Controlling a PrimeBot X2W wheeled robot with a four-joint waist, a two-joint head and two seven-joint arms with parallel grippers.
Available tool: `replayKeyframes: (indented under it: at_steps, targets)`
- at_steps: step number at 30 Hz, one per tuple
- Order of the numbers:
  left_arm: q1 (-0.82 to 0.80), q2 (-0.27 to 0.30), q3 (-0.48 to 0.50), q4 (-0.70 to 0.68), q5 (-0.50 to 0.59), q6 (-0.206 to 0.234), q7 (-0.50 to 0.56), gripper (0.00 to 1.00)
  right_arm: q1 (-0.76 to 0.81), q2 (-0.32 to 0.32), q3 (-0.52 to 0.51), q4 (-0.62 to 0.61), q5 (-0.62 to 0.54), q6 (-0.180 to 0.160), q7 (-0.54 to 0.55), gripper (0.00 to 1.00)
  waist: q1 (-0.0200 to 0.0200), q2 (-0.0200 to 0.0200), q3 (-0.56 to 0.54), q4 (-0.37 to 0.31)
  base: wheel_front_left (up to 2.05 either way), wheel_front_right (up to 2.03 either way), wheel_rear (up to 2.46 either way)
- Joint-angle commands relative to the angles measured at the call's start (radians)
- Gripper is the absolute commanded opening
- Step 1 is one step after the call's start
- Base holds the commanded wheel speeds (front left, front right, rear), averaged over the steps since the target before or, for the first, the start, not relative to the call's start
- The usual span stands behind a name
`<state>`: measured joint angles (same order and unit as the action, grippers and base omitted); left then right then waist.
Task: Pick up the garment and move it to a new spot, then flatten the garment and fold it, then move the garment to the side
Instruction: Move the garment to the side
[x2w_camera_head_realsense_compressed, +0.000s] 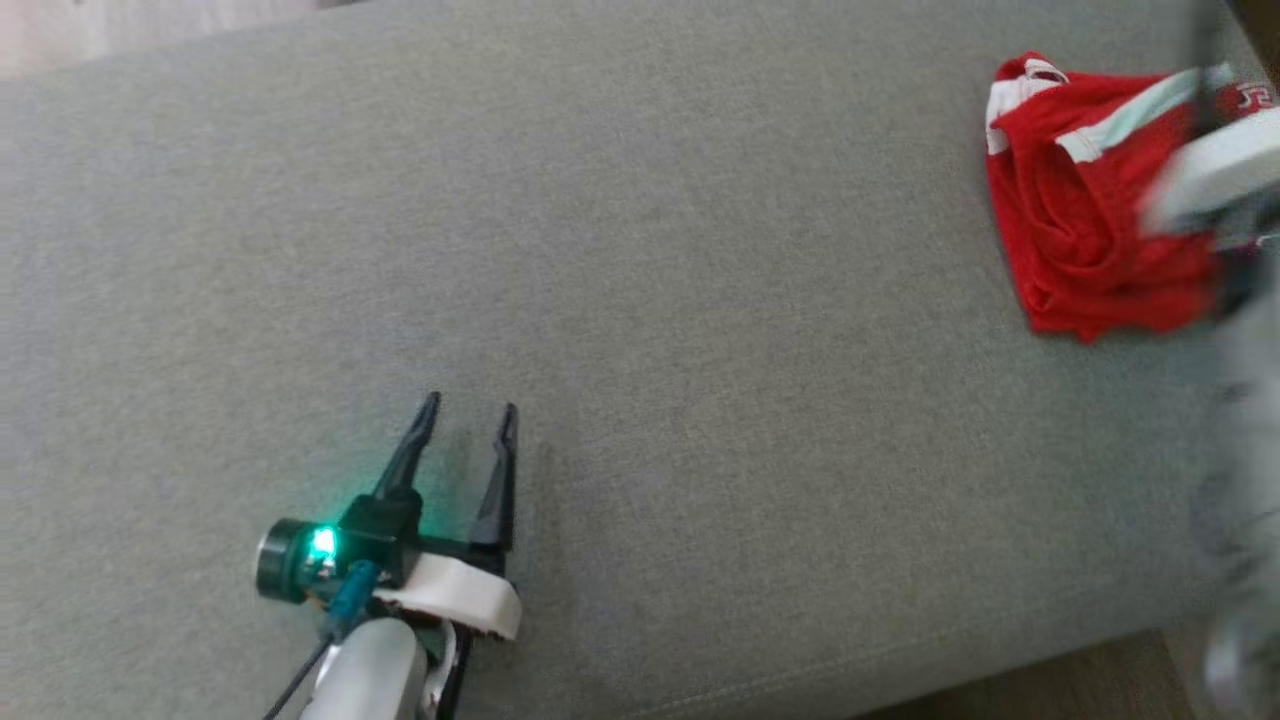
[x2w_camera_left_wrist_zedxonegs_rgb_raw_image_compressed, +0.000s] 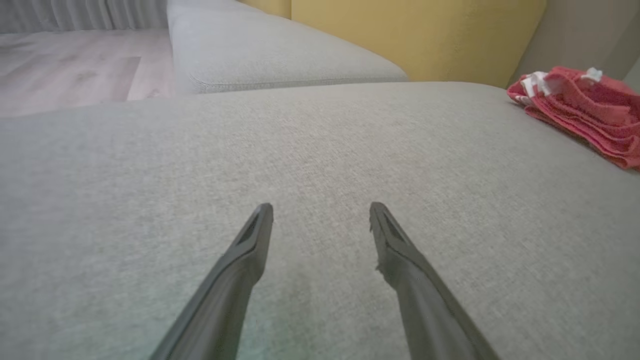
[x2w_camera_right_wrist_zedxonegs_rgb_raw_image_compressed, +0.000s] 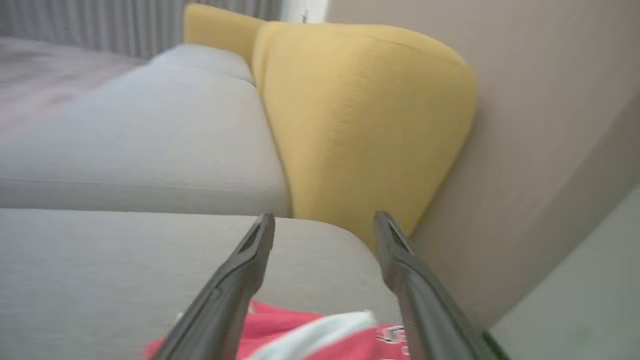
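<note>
a: well, where's the garment (x2w_camera_head_realsense_compressed: 1075, 230)?
b: folded on the sofa (x2w_camera_head_realsense_compressed: 700, 300), right end, under my right tool (x2w_camera_right_wrist_zedxonegs_rgb_raw_image_compressed: 324, 216); that and the left tool (x2w_camera_head_realsense_compressed: 471, 403) gape empty. looks light, limp. i'd pinch all layers at the fold.

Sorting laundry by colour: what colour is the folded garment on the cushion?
The garment is red with white trim, clearest in the head view.

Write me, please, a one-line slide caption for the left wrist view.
Open left pincer points across the grey cushion; the red garment lies at upper right.
</note>
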<state>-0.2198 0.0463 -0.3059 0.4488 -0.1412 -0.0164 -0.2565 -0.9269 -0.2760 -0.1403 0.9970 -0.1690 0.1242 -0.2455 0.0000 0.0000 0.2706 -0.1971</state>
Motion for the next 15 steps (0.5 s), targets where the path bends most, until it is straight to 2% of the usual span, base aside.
replayKeyframes:
  at_steps: [1, 4, 7, 10, 15]
  targets:
    - [-0.009, 0.004, 0.044, -0.034, 0.0, 0.013, -0.005, 1.0, 0.036, 0.053, 0.005, -0.055, -0.007, 0.007, -0.013, 1.0, 0.0, 0.0, -0.016, 0.016, 0.0, 0.0, 0.0]
    - [-0.002, 0.004, 0.069, -0.05, -0.002, 0.034, -0.005, 1.0, 0.112, 0.156, 0.0, -0.175, 0.006, 0.007, -0.016, 1.0, 0.0, 0.0, -0.034, 0.047, 0.0, 0.0, 0.0]
    - [0.007, 0.004, 0.096, -0.062, -0.006, 0.055, -0.005, 1.0, 0.221, 0.208, -0.001, -0.286, 0.066, 0.007, -0.016, 1.0, 0.0, 0.0, -0.055, 0.094, 0.0, 0.0, 0.0]
    - [0.018, 0.004, 0.11, -0.063, -0.006, 0.065, -0.005, 1.0, 0.341, 0.223, 0.023, -0.358, 0.121, 0.007, -0.016, 1.0, 0.0, 0.0, -0.079, 0.147, 0.0, 0.0, 0.0]
    - [0.047, 0.004, 0.148, -0.061, -0.006, 0.087, -0.005, 1.0, 0.495, 0.225, 0.093, -0.394, 0.246, 0.007, -0.016, 1.0, 0.0, 0.0, -0.113, 0.211, 0.0, 0.0, 0.0]
